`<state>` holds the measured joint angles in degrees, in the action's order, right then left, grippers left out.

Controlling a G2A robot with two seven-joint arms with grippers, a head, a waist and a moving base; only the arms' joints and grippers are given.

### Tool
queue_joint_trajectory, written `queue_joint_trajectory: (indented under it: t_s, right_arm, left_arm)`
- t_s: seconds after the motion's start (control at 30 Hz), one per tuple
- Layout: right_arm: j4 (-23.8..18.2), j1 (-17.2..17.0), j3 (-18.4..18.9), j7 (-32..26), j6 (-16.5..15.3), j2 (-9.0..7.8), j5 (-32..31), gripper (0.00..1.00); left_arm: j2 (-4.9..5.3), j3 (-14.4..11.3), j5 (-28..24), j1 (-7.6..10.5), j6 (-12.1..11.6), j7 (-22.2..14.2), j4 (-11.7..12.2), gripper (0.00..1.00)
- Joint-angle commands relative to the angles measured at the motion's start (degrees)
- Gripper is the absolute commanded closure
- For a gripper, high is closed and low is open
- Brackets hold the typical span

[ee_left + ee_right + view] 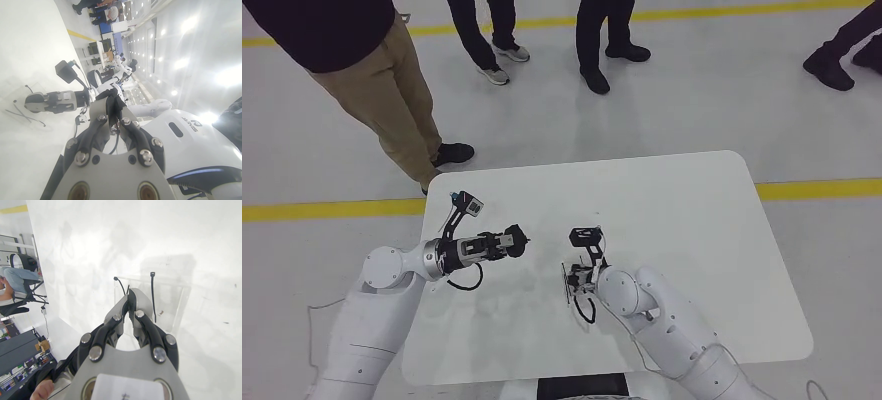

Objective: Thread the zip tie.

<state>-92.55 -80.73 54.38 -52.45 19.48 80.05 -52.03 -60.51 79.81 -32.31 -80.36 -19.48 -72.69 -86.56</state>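
A: While the right gripper [129, 303] pinches the curved zip tie [120, 285] over the clear tray [181, 303], where's the other?
B: Left gripper [111, 96] hangs pressed together nearby; straight zip tie [152, 294] lies in the tray.

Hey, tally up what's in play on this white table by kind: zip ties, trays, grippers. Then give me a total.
Black zip ties: 3, one held by the right gripper, two lying crossed
Clear tray: 1
Grippers: 2, the right gripper and the left gripper
Total: 6
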Motion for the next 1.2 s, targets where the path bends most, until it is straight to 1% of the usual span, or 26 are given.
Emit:
queue_joint_trajectory:
  t_s: [0.0,0.07,0.13,0.27,0.4,0.57,0.7,0.93,1.17]
  right_arm:
    - [-0.19,0.21,-0.11,-1.12,0.00,-0.09,-0.63,0.63]
    - [-0.23,0.57,-0.47,-2.35,-0.03,-0.11,-0.83,0.62]
    - [0.15,1.09,-0.87,-3.04,-0.04,-0.08,-0.89,0.59]
    - [1.45,2.16,-1.55,-3.60,-0.35,0.08,-0.10,0.59]
    - [2.63,3.04,-1.97,-3.48,-0.55,0.23,0.88,0.60]
    - [3.24,3.66,-2.45,-3.03,-0.48,0.29,1.00,0.66]
    - [3.12,3.90,-3.15,-3.51,0.00,0.30,-0.50,0.73]
    - [2.28,4.33,-3.64,-7.35,0.00,0.50,-2.70,0.73]
    - [0.46,4.11,-3.23,-10.49,0.00,0.35,-2.52,0.73]
  left_arm:
    - [0.00,0.00,0.00,0.00,0.00,0.00,0.00,1.00]
    - [0.00,0.00,0.00,0.00,0.00,0.00,0.00,1.00]
    - [0.00,0.00,0.00,0.00,0.00,0.00,0.00,1.00]
    - [0.00,0.00,0.00,0.00,0.00,0.00,0.00,1.00]
    - [0.00,0.00,0.00,0.00,0.00,0.00,0.00,1.00]
    - [0.00,0.00,0.00,0.00,0.00,0.00,0.00,1.00]
    - [0.00,0.00,0.00,0.00,0.00,0.00,0.00,1.00]
    - [0.00,0.00,0.00,0.00,0.00,0.00,0.00,1.00]
    - [0.00,0.00,0.00,0.00,0.00,0.00,0.00,1.00]
